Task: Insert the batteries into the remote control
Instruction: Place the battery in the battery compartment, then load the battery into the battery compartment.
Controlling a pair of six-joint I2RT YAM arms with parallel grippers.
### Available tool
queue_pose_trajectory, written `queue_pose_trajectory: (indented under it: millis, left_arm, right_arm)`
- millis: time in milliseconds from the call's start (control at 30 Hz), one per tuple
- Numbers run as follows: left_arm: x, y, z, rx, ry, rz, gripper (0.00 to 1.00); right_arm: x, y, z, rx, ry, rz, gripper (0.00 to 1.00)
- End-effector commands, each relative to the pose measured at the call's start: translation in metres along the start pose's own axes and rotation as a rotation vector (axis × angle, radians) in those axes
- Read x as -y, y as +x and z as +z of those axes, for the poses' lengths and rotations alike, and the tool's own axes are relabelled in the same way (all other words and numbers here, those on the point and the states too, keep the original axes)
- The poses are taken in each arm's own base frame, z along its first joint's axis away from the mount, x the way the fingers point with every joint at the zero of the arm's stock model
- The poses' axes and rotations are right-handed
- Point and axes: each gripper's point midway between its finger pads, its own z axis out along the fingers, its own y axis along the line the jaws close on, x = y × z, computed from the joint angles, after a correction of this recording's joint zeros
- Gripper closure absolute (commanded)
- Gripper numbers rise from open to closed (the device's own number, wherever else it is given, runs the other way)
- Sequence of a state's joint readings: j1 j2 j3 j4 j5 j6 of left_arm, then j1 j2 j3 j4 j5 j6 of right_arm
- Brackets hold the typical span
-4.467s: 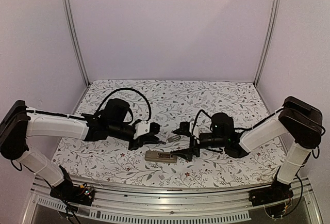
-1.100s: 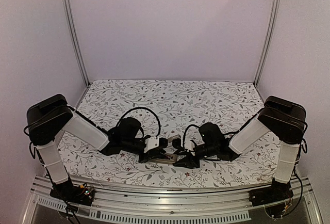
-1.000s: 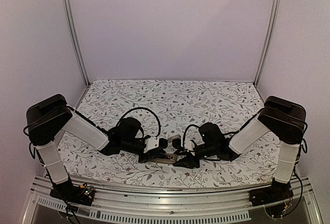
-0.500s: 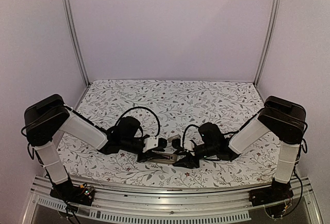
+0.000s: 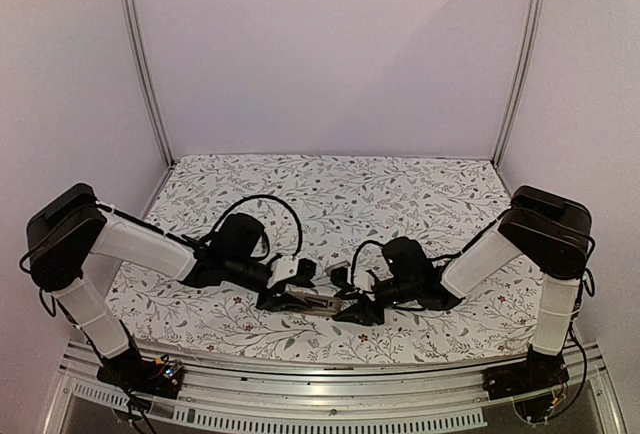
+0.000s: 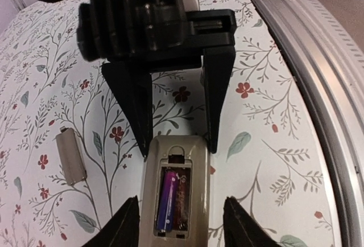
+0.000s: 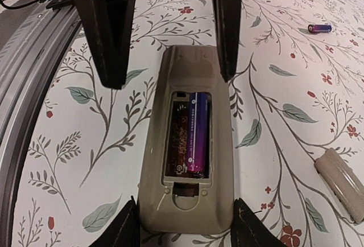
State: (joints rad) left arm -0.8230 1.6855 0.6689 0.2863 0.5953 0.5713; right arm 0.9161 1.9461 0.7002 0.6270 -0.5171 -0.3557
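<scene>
Left wrist cam: left gripper point(image 6: 181, 224) spread, straddling the remote control point(image 6: 201, 190), which lies back-up on the floral table point(image 6: 267, 116). There's a purple battery point(image 6: 168, 198) in its recess and a grey cover piece point(image 6: 71, 157) nearby.

Right wrist cam: right gripper point(image 7: 186, 227) pinches the remote's sides. Reddish print beside that battery, too blurry to read. A loose battery point(image 7: 319, 28) lies well apart.

Top cam: both grippers meet at the remote, near the front edge.

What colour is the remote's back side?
The remote is greyish-tan; right wrist view shows it best.
</scene>
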Motion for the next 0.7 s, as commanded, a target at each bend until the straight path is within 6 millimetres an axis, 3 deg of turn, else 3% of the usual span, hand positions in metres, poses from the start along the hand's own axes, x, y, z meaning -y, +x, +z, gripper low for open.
queue_pose_trajectory:
  millis: [0,100,167,433,667]
  left_arm:
    - [-0.001,-0.014,-0.024,0.032,0.05,0.035,0.55]
    - [-0.01,0.01,-0.03,-0.034,0.031,0.072,0.77]
    - [-0.012,0.013,-0.028,-0.035,0.034,0.095,0.87]
    - [0.0,0.03,-0.01,-0.066,0.089,0.09,0.84]
    - [-0.008,0.021,0.004,-0.04,0.04,0.056,0.85]
  right_arm:
    - [0.005,0.004,0.003,-0.02,0.022,0.017,0.67]
    - [0.005,0.004,0.003,-0.022,0.024,0.016,0.67]
    - [0.006,0.003,0.003,-0.021,0.023,0.014,0.67]
    - [0.009,0.003,0.004,-0.024,0.035,0.014,0.67]
    - [0.008,0.007,0.004,-0.032,0.027,0.013,0.67]
